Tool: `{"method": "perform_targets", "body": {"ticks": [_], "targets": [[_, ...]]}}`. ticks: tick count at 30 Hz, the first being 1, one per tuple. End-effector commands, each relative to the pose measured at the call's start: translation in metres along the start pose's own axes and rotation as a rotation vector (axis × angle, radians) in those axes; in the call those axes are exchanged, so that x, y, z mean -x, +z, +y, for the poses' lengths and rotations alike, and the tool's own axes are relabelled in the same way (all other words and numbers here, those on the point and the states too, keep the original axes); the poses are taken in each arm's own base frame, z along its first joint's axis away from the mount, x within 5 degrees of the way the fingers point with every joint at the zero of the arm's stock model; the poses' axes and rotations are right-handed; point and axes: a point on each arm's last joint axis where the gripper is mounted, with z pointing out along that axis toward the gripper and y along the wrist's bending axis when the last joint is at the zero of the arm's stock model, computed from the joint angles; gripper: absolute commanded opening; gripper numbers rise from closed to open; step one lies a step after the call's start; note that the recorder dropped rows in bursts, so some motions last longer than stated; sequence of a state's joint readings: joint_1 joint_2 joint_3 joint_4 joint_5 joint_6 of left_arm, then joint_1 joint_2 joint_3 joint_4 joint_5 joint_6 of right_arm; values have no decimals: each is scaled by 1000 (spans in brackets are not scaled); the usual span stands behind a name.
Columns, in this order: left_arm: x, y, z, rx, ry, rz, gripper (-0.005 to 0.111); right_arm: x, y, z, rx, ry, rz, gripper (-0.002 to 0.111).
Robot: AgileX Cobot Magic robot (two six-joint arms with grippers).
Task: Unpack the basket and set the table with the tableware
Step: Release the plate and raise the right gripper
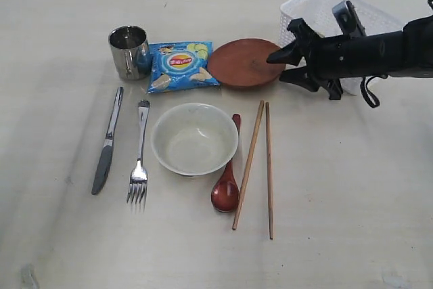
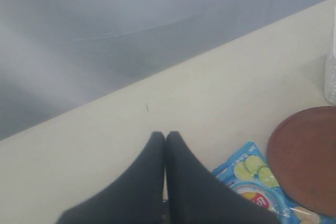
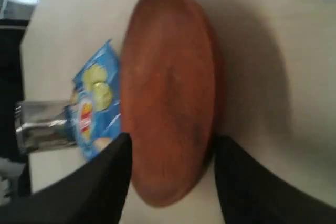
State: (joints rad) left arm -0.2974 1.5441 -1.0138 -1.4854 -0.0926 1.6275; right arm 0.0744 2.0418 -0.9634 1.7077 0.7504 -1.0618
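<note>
1. While your right tool (image 1: 275,68) hangs at the rim of the brown plate (image 1: 240,63), its fingers are apart; you cannot tell if they touch it.
2. Your left tool (image 2: 165,135) has both fingers pressed together on nothing, over the far side of the surface (image 1: 352,187).
3. You see the plate between the blue packet (image 1: 181,65) and the white basket (image 1: 318,1).
4. Cup (image 1: 128,49) stands just beside the packet.
5. Nearer to you lie in a row knife (image 1: 107,147), fork (image 1: 140,160), bowl (image 1: 194,138), spoon (image 1: 226,191) and chopsticks (image 1: 268,167).

Snack packet (image 1: 183,65): blue, lying flat, face up, slightly askew. Yellow-red round logo at centre, pale chips and green slices printed. Grey blurred backdrop (image 2: 105,30) behind.
</note>
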Motion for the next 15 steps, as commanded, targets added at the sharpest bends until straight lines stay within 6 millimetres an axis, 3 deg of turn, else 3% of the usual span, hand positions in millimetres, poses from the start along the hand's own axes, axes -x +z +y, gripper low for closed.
{"method": "perform_targets", "body": {"ticks": [1, 7, 15], "targets": [[-1, -1, -1, 2, -7, 2, 0, 3, -15, 35, 139, -137, 47, 46], [-1, -1, 3, 41, -4, 4, 0, 23, -36, 72, 72, -345, 54, 46], [-2, -3, 17, 193, -13, 14, 0, 50, -47, 95, -139, -576, -24, 46]]}}
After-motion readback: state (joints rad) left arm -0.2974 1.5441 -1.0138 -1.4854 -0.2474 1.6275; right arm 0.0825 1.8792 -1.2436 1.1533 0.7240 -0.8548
